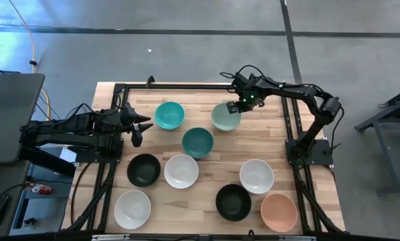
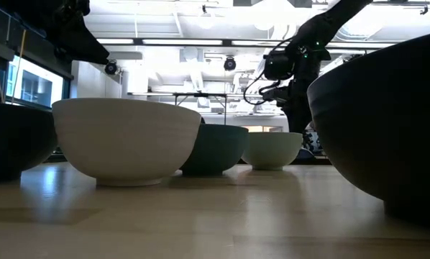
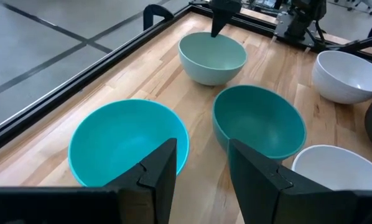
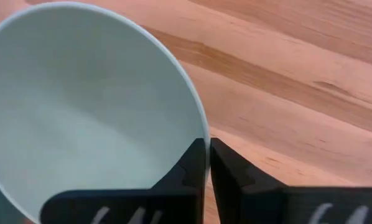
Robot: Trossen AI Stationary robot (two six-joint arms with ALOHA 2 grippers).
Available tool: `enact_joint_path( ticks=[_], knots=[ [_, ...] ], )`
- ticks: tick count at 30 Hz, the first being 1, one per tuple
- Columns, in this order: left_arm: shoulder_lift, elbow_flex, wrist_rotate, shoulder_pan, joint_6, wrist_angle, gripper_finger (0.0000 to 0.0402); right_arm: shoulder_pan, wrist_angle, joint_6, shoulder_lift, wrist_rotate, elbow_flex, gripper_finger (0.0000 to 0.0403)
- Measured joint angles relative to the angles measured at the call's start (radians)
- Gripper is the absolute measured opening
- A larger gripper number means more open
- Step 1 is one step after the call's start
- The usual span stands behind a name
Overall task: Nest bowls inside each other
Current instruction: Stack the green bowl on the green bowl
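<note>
Nine bowls sit upright on the wooden table (image 1: 280, 144). At the far side are a bright teal bowl (image 1: 169, 115), a darker teal one (image 1: 197, 142) and the pale mint bowl (image 1: 223, 118). Nearer are a black (image 1: 144, 169), a white (image 1: 181, 171), a white (image 1: 257, 175), a black (image 1: 233, 201), a salmon-pink (image 1: 279, 211) and a white bowl (image 1: 132, 209). My right gripper (image 1: 235, 105) is shut on the mint bowl's rim. My left gripper (image 1: 138, 128) hangs open just left of the bright teal bowl (image 3: 127, 140), touching nothing. My right gripper (image 4: 208, 158) pinches the mint bowl's rim (image 4: 203, 127) on the bowl's far right side, with one finger (image 4: 189, 168) inside the bowl and the other (image 4: 232, 171) outside. The fingers come from above, pointing down. The bowl (image 2: 272, 150) stands upright with its base on the table.
The darker teal bowl (image 3: 257, 121) stands close to the mint bowl (image 3: 212, 57) on its near left side. Black frame rails (image 1: 290, 127) run along the table's left, far and right edges. Bare wood lies to the right of the mint bowl.
</note>
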Motion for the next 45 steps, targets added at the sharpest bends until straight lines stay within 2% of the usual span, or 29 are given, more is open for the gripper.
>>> enact_joint_path(
  ticks=[6,12,24,33,45],
  knots=[
    [0.0,0.0,0.0,0.0,-0.003,0.0,0.0131,-0.001,-0.004,0.005,0.0,-0.061,0.0,0.0001],
    [0.0,0.0,0.0,0.0,-0.002,0.0,0.0131,-0.001,-0.019,0.012,-0.008,-0.063,0.007,0.0001],
    [0.0,0.0,0.0,0.0,0.0,0.0,0.0131,0.008,-0.143,-0.012,-0.012,-0.017,0.2,0.0],
    [0.0,0.0,-0.012,0.0,0.0,0.0,0.0131,0.107,-0.19,0.046,-0.013,-0.001,0.318,0.0],
    [0.0,0.0,-0.026,0.0,0.0,0.0,0.0131,0.255,-0.171,0.167,-0.013,-0.001,0.328,0.0]
  ],
)
